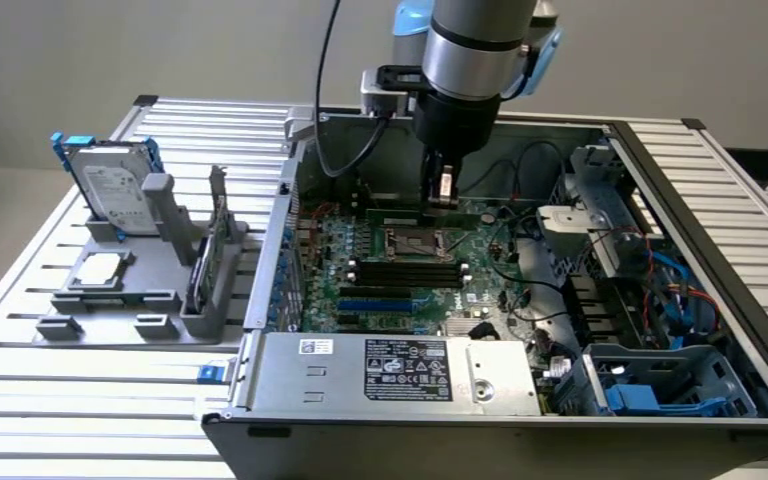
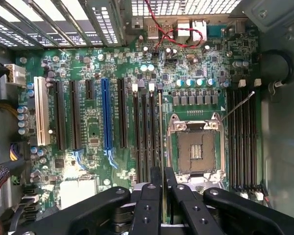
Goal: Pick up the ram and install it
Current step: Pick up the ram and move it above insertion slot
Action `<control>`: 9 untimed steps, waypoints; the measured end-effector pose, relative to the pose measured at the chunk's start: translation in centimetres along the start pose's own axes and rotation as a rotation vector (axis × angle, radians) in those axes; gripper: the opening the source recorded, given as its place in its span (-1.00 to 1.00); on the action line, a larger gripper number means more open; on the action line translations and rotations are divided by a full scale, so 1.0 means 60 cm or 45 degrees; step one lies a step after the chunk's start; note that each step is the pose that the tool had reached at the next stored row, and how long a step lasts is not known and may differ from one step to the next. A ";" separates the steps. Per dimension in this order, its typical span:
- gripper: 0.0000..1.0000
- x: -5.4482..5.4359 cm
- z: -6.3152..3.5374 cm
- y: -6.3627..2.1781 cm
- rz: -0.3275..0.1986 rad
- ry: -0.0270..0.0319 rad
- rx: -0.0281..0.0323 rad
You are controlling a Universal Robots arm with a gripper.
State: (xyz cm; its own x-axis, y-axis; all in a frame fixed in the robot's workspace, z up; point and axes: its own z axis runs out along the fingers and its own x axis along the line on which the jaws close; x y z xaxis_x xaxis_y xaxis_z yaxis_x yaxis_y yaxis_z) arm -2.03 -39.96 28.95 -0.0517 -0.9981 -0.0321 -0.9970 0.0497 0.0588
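One ram (image 1: 395,213) is gripped by the claw (image 1: 440,198), which is clamped shut on its top edge. The ram is held level, low inside the open-topped case (image 1: 491,445). It is placed over the board (image 1: 357,250), just beside the socket (image 1: 411,242) on the socket's near side, by the black slots. Whether it is seated cannot be told. Empty black slots (image 1: 411,272) are seen on the socket's near side. Cables (image 1: 544,300) are crowded toward the exterior view's right, and room is left open above. The ram is seen as a long, thin green strip; in the wrist view it is edge-on and parallel to the slots.
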 end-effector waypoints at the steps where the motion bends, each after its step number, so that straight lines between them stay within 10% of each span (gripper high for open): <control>1: -0.71 0.000 0.000 0.000 0.000 0.0000 0.0001; 9: -0.71 0.008 0.000 0.000 0.000 0.0030 -0.0002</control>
State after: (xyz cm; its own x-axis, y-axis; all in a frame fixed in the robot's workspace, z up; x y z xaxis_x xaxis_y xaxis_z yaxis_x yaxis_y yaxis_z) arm -2.05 -40.42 28.92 -0.0518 -0.9982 -0.0297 -0.9970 0.0500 0.0590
